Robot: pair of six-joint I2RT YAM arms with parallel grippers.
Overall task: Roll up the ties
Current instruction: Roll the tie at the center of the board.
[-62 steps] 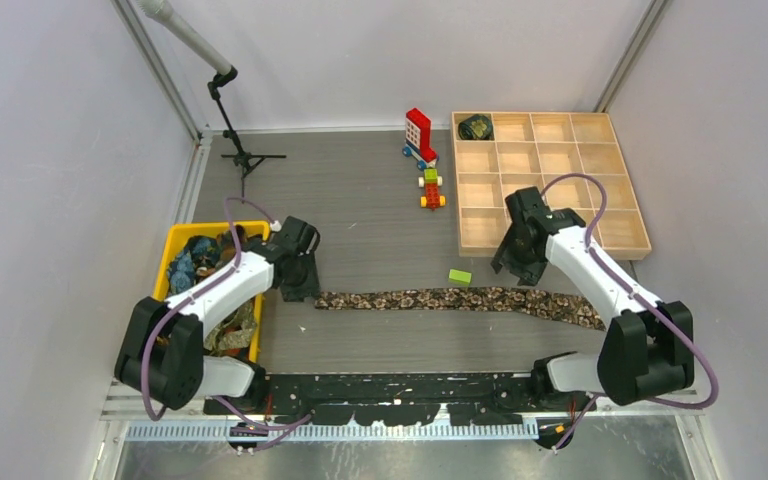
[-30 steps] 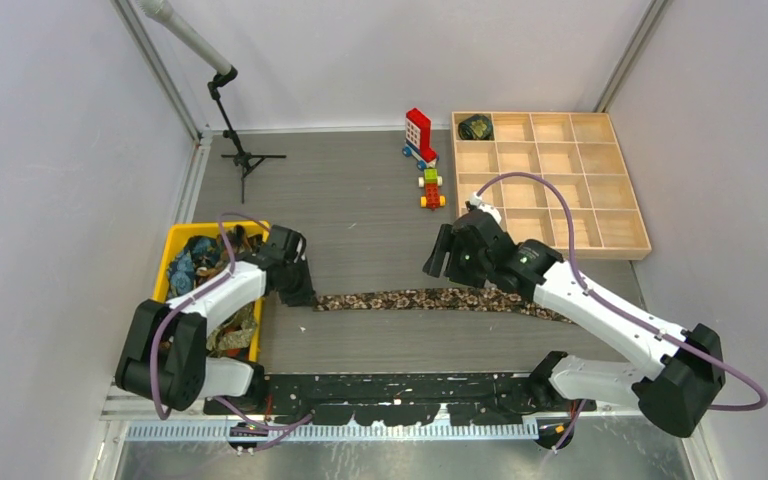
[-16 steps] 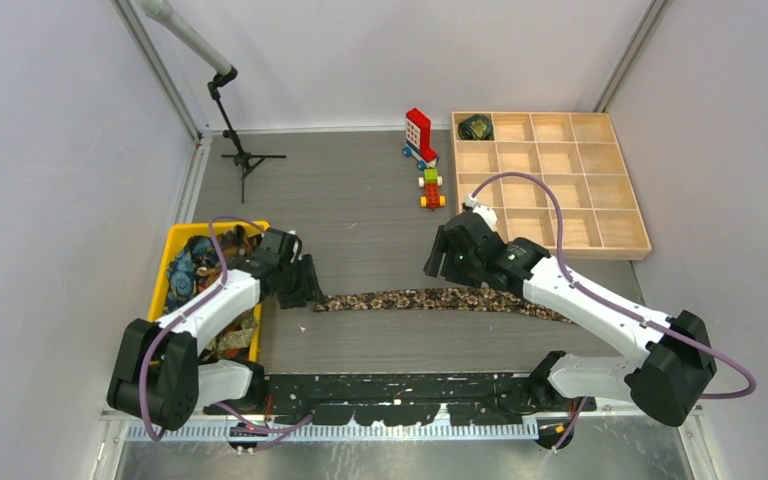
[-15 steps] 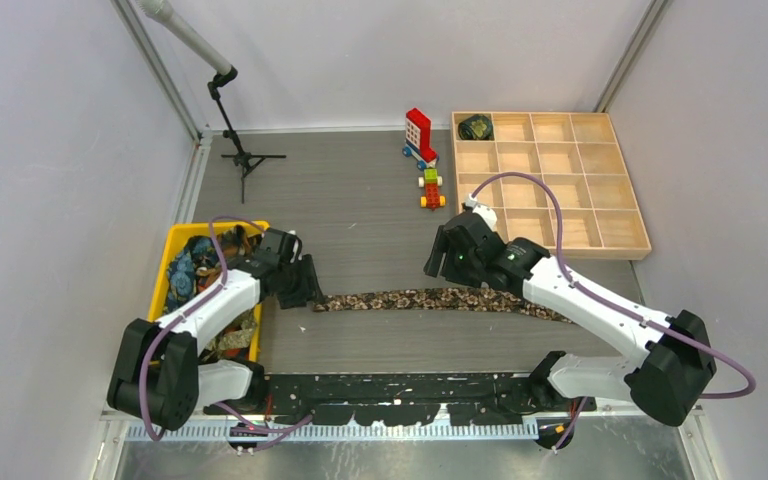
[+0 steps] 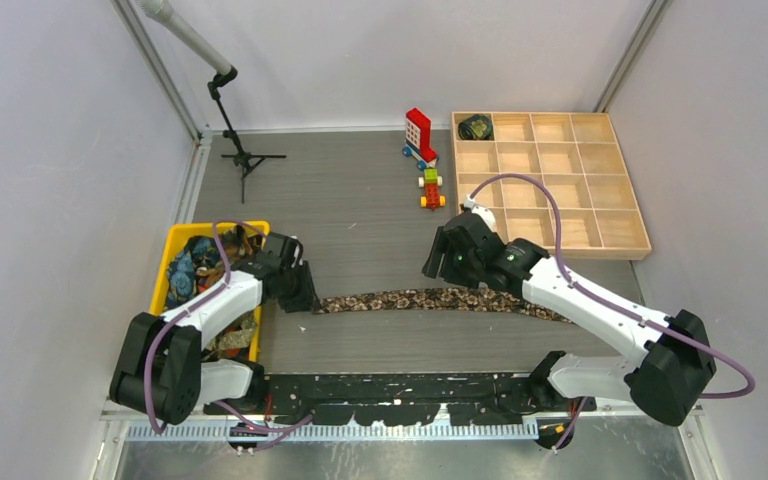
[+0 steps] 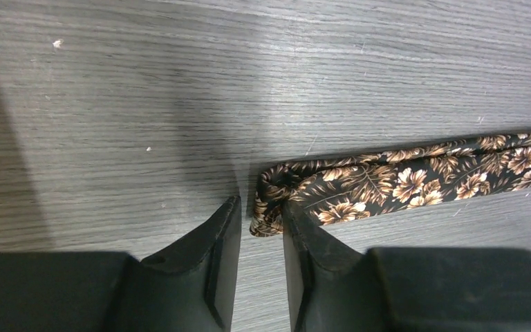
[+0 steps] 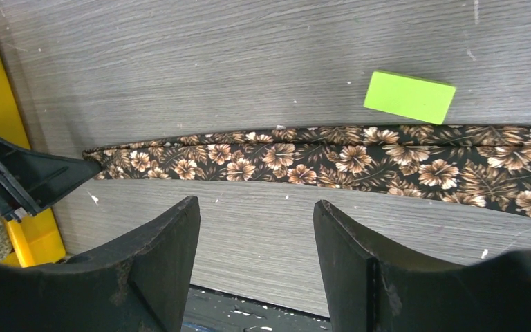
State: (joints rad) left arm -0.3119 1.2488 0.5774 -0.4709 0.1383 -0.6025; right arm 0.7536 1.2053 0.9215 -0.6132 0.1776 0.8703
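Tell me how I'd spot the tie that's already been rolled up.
Find the wooden tray of square compartments at the far right of the table. In its far-left corner compartment sits the rolled tie, a small dark round bundle. It is the only thing seen in any compartment, unlike the long flowered tie lying flat near the arms.

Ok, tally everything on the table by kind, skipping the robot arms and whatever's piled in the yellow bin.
Flat tie: 1
Rolled tie: 1
Green block: 1
Brick toys: 2
Wooden tray: 1
Yellow bin: 1
Mic stand: 1
Total: 8
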